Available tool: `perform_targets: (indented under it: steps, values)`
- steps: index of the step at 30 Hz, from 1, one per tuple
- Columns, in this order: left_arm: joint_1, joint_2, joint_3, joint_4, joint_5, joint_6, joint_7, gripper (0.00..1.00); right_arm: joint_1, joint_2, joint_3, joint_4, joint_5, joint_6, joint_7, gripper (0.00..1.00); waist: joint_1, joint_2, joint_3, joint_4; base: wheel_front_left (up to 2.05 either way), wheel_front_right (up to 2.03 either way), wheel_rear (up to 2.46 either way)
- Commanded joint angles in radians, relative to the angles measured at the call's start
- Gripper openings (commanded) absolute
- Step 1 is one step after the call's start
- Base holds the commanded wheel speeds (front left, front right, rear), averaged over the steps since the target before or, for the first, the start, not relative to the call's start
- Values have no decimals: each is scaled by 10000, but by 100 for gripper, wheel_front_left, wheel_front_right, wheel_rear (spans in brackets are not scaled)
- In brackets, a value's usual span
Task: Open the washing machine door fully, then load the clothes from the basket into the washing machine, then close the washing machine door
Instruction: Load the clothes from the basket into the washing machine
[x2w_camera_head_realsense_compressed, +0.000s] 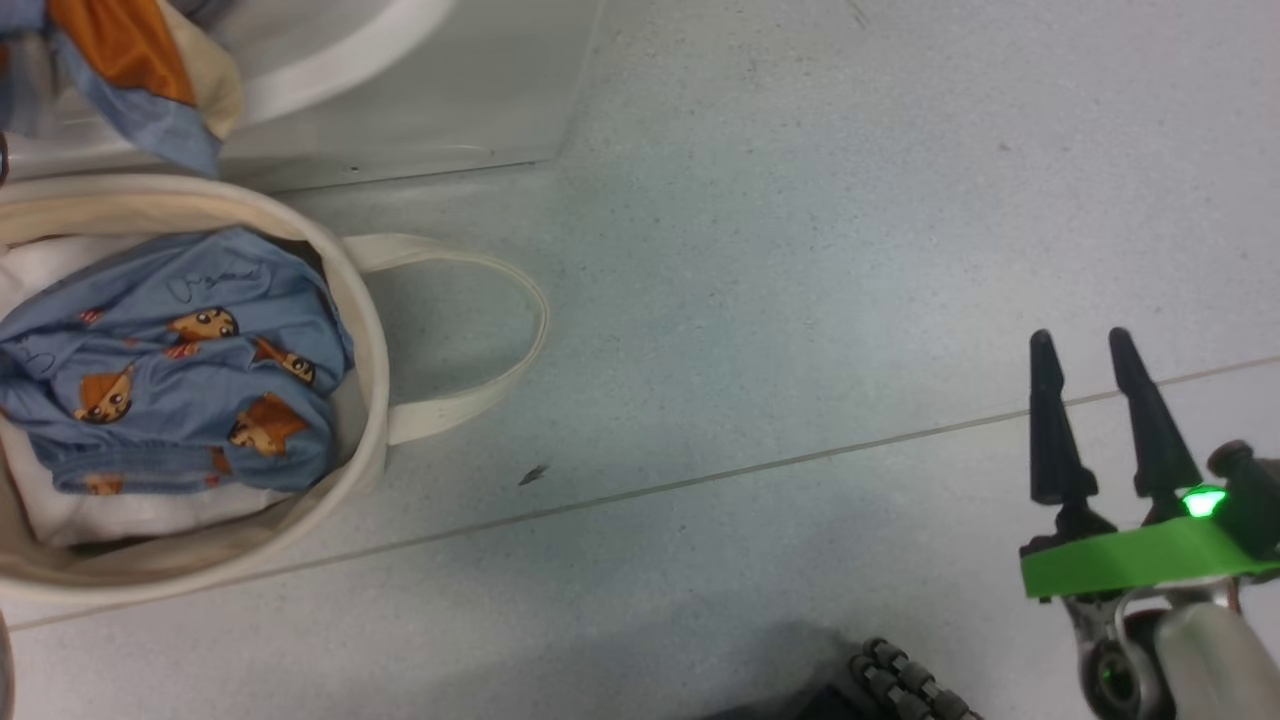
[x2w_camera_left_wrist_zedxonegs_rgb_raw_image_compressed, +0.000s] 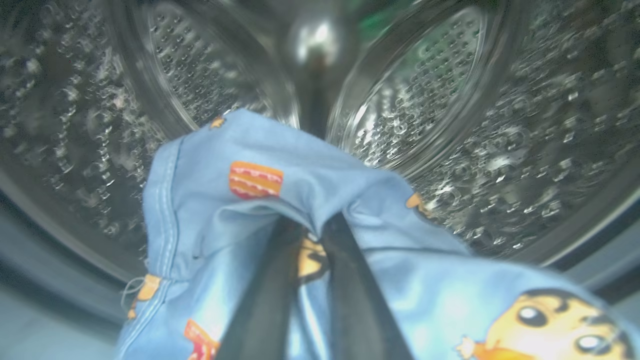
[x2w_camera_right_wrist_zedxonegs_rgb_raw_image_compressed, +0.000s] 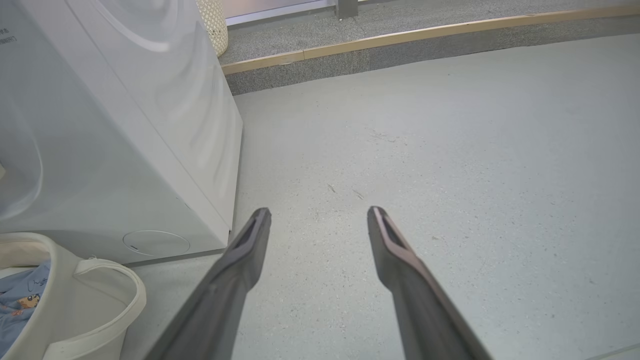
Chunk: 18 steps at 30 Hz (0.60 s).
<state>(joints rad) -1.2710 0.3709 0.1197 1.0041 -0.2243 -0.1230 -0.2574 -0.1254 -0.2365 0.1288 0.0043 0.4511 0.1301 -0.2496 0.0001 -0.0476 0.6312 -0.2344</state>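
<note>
My left gripper (x2w_camera_left_wrist_zedxonegs_rgb_raw_image_compressed: 314, 235) is inside the steel drum (x2w_camera_left_wrist_zedxonegs_rgb_raw_image_compressed: 500, 150) of the washing machine (x2w_camera_right_wrist_zedxonegs_rgb_raw_image_compressed: 125, 150). Its two fingers are close together, with a blue cloth (x2w_camera_left_wrist_zedxonegs_rgb_raw_image_compressed: 240, 210) with cartoon faces pinched between them. My right gripper (x2w_camera_head_realsense_compressed: 1080, 336) is wide open above the grey floor (x2w_camera_head_realsense_compressed: 800, 250), and more blue clothes (x2w_camera_head_realsense_compressed: 170, 360) lie in the basket (x2w_camera_head_realsense_compressed: 372, 330), just beside the washing machine.

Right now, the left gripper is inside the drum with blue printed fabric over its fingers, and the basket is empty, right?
No, the basket isn't empty: the head view shows another blue printed garment lying in it. The rest stands.
</note>
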Motion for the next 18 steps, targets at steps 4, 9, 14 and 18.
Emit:
perform_targets:
  steps: [4, 9, 14, 18]
  values:
    - [-469, 435, -298, 1697, 438, 279, 838, 100, 545, 47, 141, -234, -242, 6, -122, 100, -1, -1, -44, 119, 1, 1, 1]
    - [-1085, 300, -643, 2387, 593, 265, 1190, 100, 394, 175, 330, -229, -281, 6, -122, 100, -1, -1, -142, 70, 0, 0, 0]
    - [-1350, 126, -908, 2527, 582, 72, 693, 100, 309, 235, 388, -106, -250, 6, -122, 100, -1, -1, -229, 76, 0, 0, 0]
    - [-1345, 45, -966, 2580, 457, 7, 301, 100, 136, 307, 519, -8, -198, 6, -122, 100, -1, -1, -430, 107, 0, 0, 0]
